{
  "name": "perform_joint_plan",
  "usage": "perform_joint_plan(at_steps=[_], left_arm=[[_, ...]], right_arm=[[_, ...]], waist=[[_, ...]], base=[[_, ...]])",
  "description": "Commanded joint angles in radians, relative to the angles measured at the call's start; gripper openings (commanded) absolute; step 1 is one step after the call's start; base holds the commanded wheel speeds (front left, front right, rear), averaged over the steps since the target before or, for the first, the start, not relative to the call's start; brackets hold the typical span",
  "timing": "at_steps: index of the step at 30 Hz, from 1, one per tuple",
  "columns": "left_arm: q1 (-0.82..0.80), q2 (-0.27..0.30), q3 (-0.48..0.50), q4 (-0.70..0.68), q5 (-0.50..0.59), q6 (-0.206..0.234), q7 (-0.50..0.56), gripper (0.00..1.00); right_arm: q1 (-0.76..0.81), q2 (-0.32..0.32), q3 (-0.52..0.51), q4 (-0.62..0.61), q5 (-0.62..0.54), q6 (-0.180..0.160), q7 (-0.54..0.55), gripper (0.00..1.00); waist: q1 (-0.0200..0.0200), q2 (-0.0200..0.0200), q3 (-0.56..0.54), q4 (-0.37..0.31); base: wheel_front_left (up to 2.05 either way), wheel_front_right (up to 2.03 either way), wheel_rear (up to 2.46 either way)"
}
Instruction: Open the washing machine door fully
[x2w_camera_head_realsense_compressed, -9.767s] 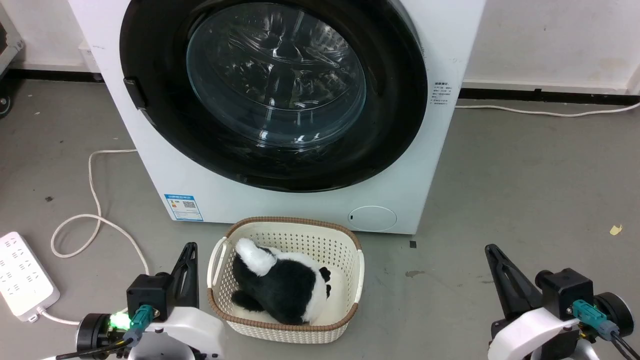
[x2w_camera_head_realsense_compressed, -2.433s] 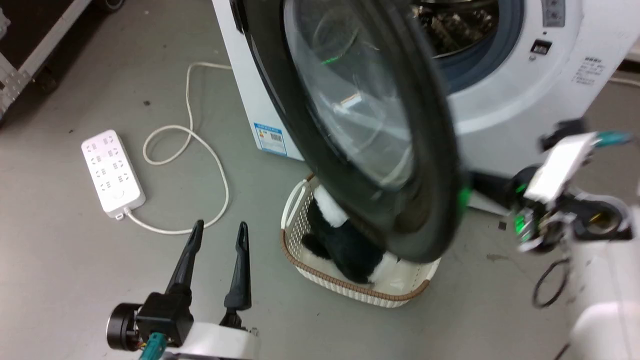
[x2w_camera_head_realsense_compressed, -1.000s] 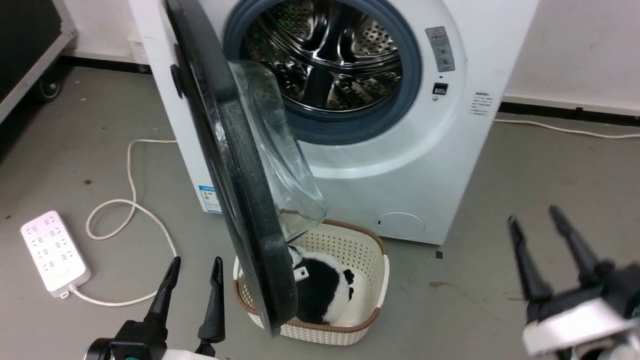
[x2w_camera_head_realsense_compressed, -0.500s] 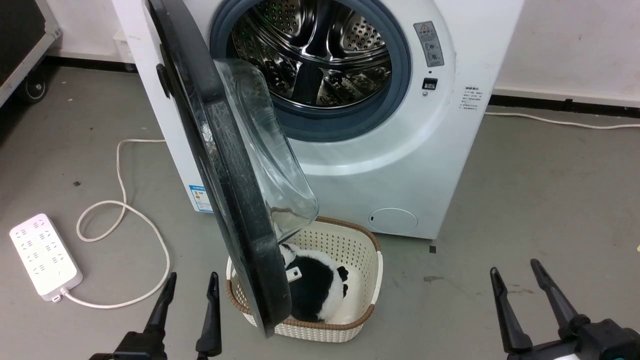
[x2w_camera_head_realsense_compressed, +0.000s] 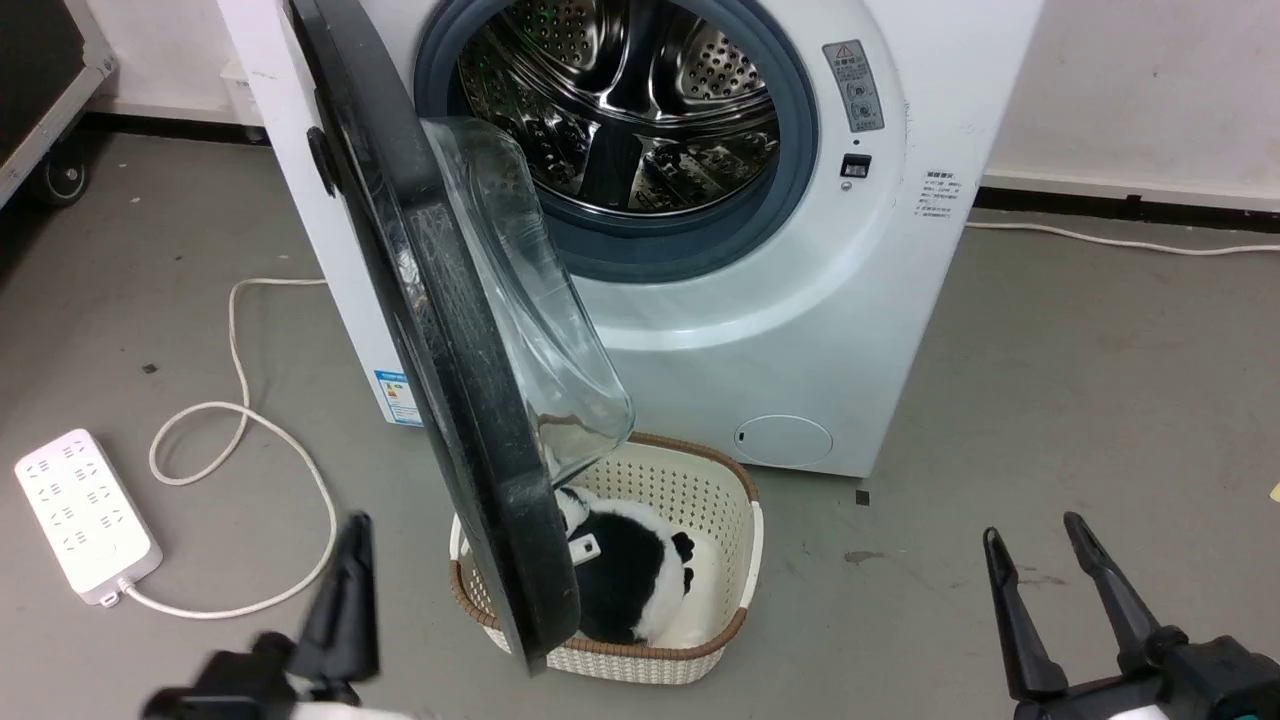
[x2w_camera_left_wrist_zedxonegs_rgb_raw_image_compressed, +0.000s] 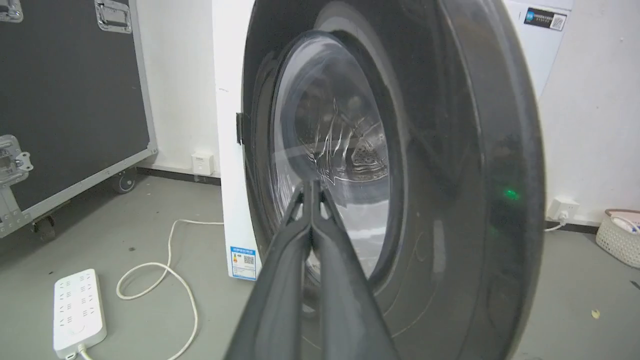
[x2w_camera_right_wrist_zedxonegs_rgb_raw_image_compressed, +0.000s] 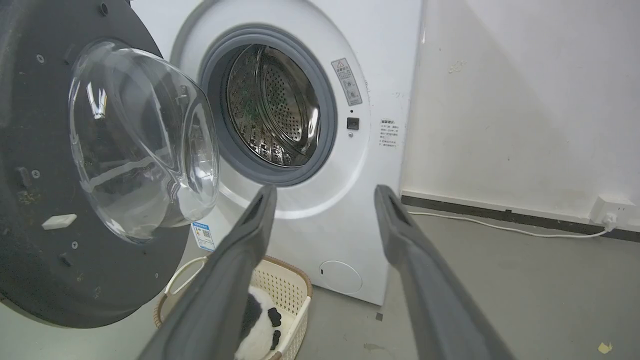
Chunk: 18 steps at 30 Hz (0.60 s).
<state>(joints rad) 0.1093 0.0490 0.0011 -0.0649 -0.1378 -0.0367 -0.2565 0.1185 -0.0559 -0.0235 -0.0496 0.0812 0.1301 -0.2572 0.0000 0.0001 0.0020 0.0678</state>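
The washing machine door (x2w_camera_head_realsense_compressed: 440, 330) is a big round black door with a bulging clear glass centre (x2w_camera_head_realsense_compressed: 530, 300). It stands swung out to the left of the white washer (x2w_camera_head_realsense_compressed: 900, 300), nearly edge-on in the head view, over the basket. My left gripper (x2w_camera_head_realsense_compressed: 345, 590) is blurred at the lower left, fingers pressed together on nothing, short of the door. Its wrist view faces the door's glossy outer face (x2w_camera_left_wrist_zedxonegs_rgb_raw_image_compressed: 440, 200) past the shut fingers (x2w_camera_left_wrist_zedxonegs_rgb_raw_image_compressed: 311, 185). My right gripper (x2w_camera_head_realsense_compressed: 1035, 530) is open at the lower right. The right wrist view has the door's inner side (x2w_camera_right_wrist_zedxonegs_rgb_raw_image_compressed: 30, 200) to the left of the open fingers (x2w_camera_right_wrist_zedxonegs_rgb_raw_image_compressed: 325, 190).
The steel drum (x2w_camera_head_realsense_compressed: 620, 90) lies open behind a grey rubber ring. A cream basket (x2w_camera_head_realsense_compressed: 740, 480) holding a black-and-white plush toy (x2w_camera_head_realsense_compressed: 625, 580) sits under the door's lower edge. A white power strip (x2w_camera_head_realsense_compressed: 80, 515) and looped cable (x2w_camera_head_realsense_compressed: 240, 420) lie at left. A black wheeled case (x2w_camera_left_wrist_zedxonegs_rgb_raw_image_compressed: 65, 100) stands at far left.
My left gripper's fingers have closed together and it has shifted, now blurred. The right gripper is at the lower right, still open. The door stands at the same angle.
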Motion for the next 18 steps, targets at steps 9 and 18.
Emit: perform_joint_plan(at_steps=[9, 18], left_arm=[[-0.080, 0.001, 0.039, -0.233, -0.014, 0.040, -0.005, 0.00], [-0.146, 0.004, -0.024, -0.376, 0.037, 0.026, -0.005, 0.00]], right_arm=[[0.001, 0.006, -0.010, -0.004, 0.025, 0.001, -0.004, 1.00], [-0.003, 0.006, -0.003, 0.005, 0.032, 0.001, -0.004, 1.00]], waist=[[0.0000, -0.0001, -0.010, 0.012], [0.0000, -0.0001, -0.019, 0.009]], base=[[0.00, 0.00, 0.00], [0.00, 0.00, 0.00]])
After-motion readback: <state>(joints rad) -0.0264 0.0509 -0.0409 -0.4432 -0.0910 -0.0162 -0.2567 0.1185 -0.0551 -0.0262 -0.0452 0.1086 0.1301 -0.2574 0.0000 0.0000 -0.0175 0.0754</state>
